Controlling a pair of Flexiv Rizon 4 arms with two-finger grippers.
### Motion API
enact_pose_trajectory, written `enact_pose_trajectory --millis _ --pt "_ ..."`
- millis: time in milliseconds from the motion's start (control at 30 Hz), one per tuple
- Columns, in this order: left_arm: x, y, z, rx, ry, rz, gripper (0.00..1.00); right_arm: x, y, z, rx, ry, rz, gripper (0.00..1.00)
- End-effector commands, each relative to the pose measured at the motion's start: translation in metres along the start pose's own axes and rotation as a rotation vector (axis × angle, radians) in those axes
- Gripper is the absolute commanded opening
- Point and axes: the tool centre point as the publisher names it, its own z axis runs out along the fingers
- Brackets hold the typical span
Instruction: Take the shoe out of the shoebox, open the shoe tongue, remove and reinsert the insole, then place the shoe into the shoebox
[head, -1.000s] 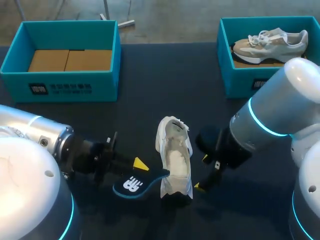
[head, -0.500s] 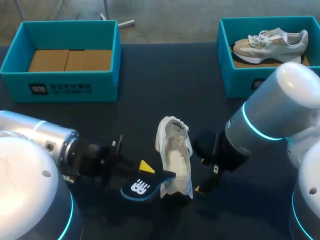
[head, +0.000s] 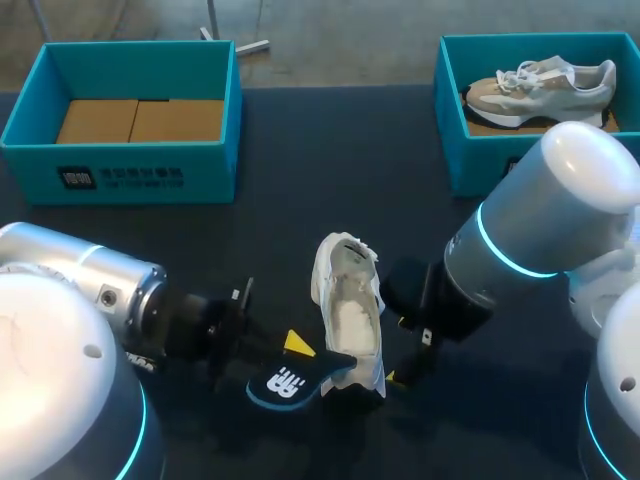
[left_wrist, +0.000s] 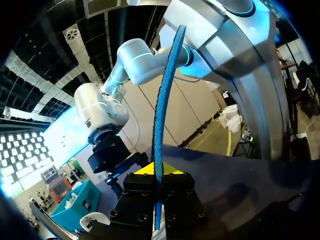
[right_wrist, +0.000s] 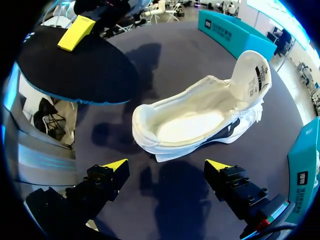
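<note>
Putting the insole back in the shoe

My left gripper (left_wrist: 157, 172) is clamped on the insole (head: 290, 378), near the heel of the shoe (head: 350, 310) on the table (head: 330, 170) — next I slide it in. My right gripper (right_wrist: 167, 167) hangs beside the shoe, fingers apart.

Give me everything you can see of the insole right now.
The insole is a thin pad, black with a blue rim and a white logo on one face. It is out of the white shoe, held above the table by the left gripper, which is shut on its two faces. Its free end reaches the shoe's heel opening; whether it touches there I cannot tell.
</note>
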Motion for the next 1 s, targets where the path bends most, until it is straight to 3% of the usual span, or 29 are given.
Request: enact_pose_trajectory --millis 33,1000 --pt "0.000 0.007 0.006 0.005 0.009 -0.003 0.00 0.001 0.001 0.003 0.001 -0.005 0.001 1.00" --pt "-0.001 0.028 0.016 -0.040 0.017 0.035 0.00 0.001 0.001 0.003 0.001 -0.005 0.001 1.00"
